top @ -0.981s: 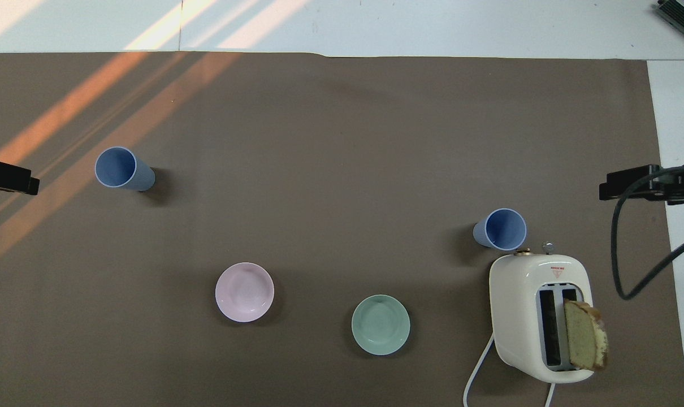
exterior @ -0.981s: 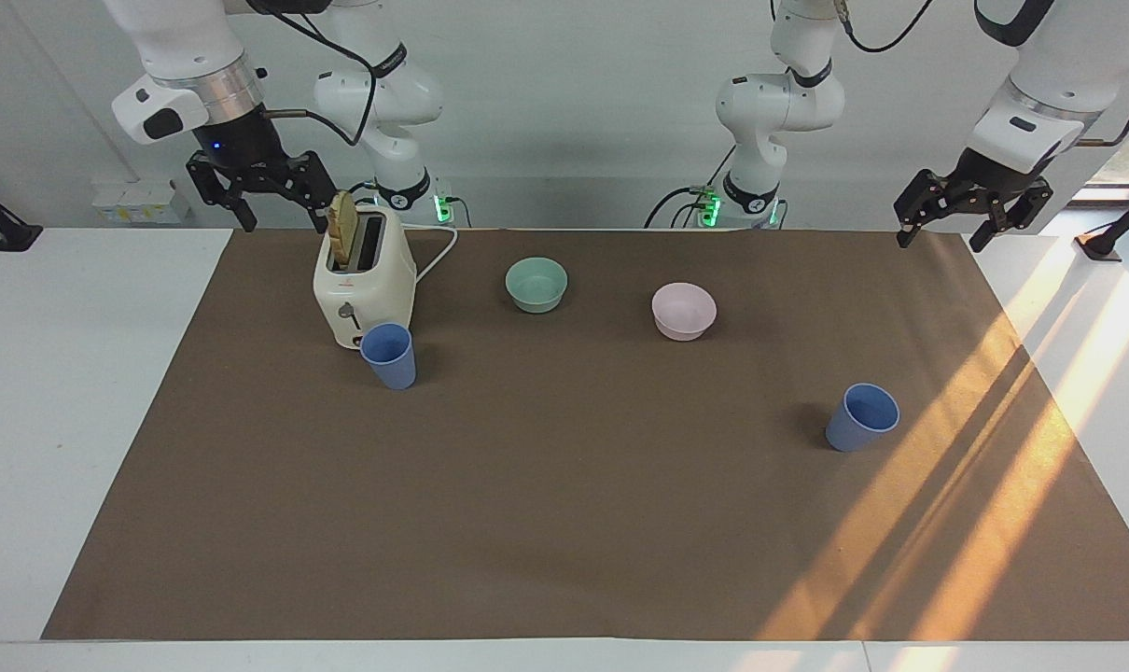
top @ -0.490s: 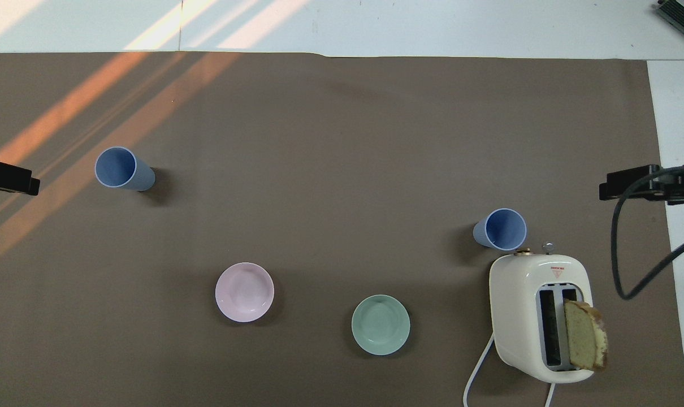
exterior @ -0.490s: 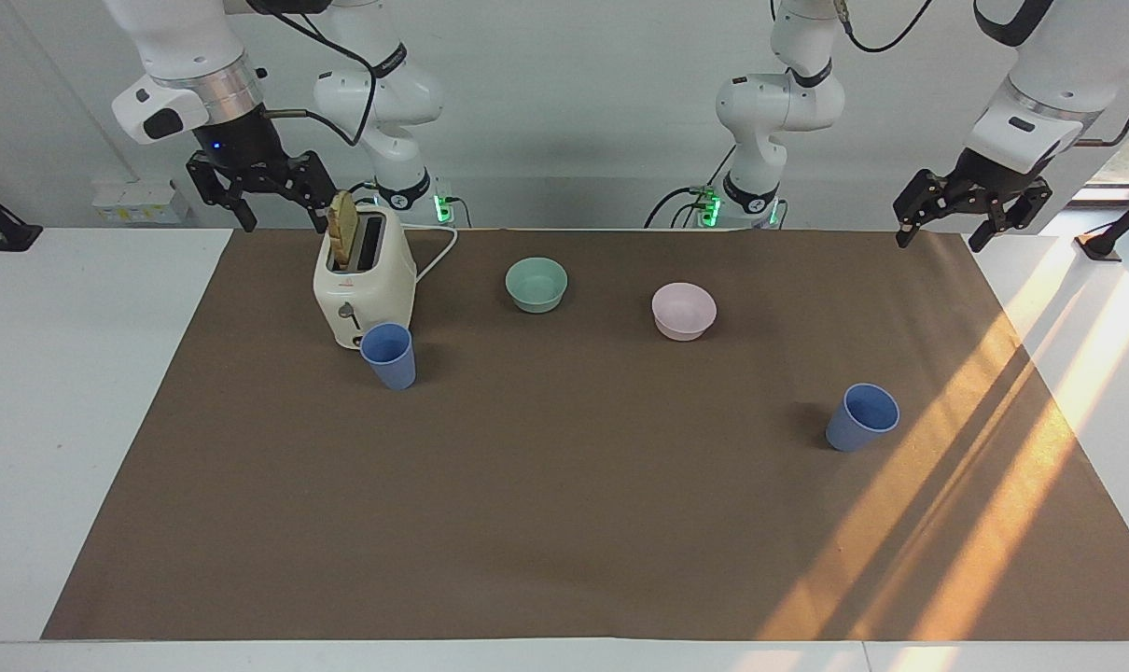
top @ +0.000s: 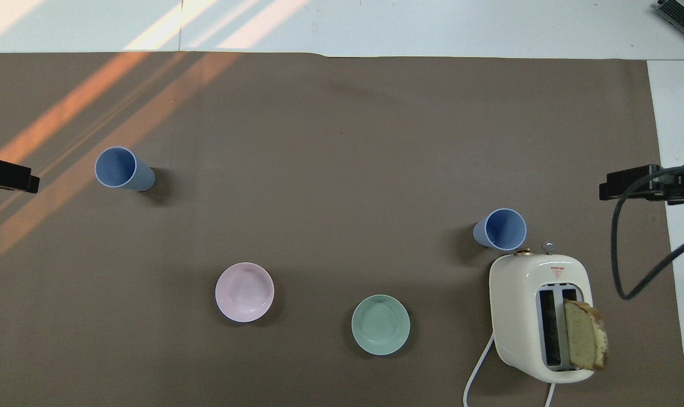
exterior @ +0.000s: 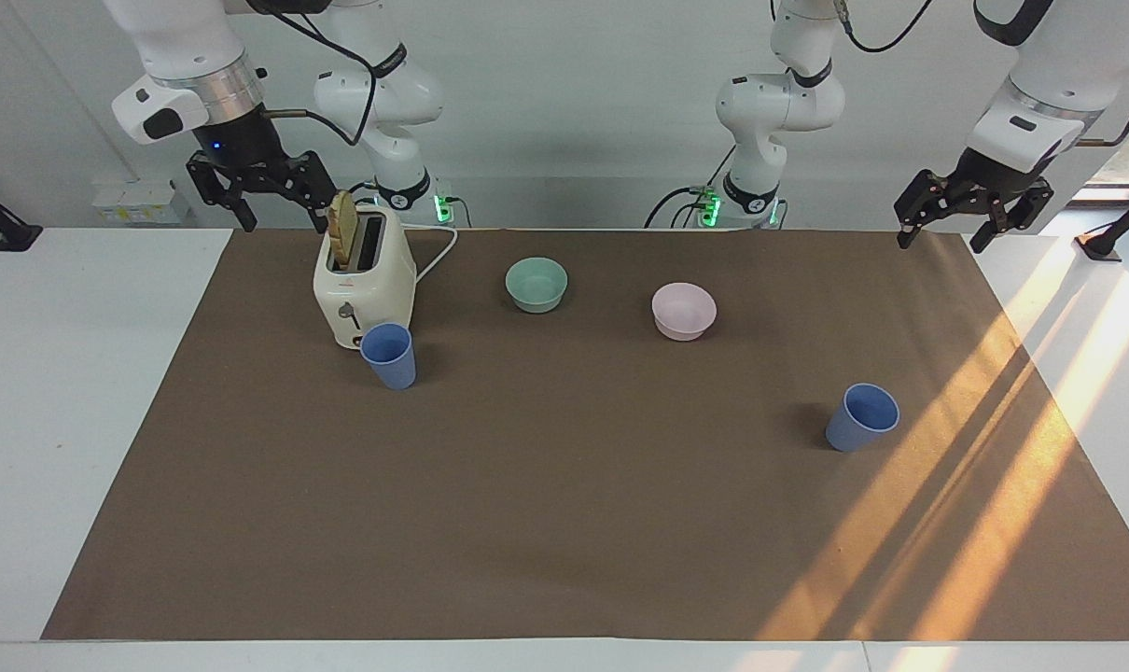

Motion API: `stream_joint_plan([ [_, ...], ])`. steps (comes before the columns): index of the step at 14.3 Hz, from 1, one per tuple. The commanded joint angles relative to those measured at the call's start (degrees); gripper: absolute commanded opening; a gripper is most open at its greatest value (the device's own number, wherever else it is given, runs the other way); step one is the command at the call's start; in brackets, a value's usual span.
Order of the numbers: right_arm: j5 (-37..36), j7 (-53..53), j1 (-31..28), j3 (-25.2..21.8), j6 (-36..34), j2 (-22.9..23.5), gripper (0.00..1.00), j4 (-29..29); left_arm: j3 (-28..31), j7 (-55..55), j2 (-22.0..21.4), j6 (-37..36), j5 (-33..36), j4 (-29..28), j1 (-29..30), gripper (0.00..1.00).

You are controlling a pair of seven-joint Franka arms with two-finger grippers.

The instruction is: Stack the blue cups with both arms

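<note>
Two blue cups are seen upright and well apart on the counter (exterior: 564,523): one cup (exterior: 388,355) just beside the toaster (exterior: 363,277) (bread in its slot), the other cup (exterior: 862,416) toward the left arm's end. The left gripper (exterior: 938,234) and right gripper (exterior: 283,221) are held raised over the counter's ends, jaws wide and empty.

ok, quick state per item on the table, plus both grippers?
blue cup by the toaster: upright, empty, on the mat.
blue cup toward the left arm's end: upright, empty, alone.
toaster: one bread slice sticking up from a slot.
green bowl: upright, empty.
pink bowl: upright, empty.
left gripper: open, raised, holding nothing.
right gripper: open, raised beside the toaster, holding nothing.
</note>
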Motion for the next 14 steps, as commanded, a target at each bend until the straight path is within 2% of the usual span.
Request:
stream_joint_plan([
  [1,-0.36,1.14,-0.71,0.55,-0.13,-0.43,1.0,-0.29,-0.22,0.38,-0.53,0.67,0.51,-0.31,0.33,1.0],
  [9,-0.36,1.14,-0.71,0.55,-0.13,-0.43,1.0,-0.29,-0.13,0.56,0.43,2.86,0.33,-0.31,0.77,1.0],
  [14,-0.36,1.14,-0.71,0.55,-0.04,-0.43,1.0,-0.29,-0.13,3.45,3.77,6.9,-1.34,-0.39,2.88,1.0],
])
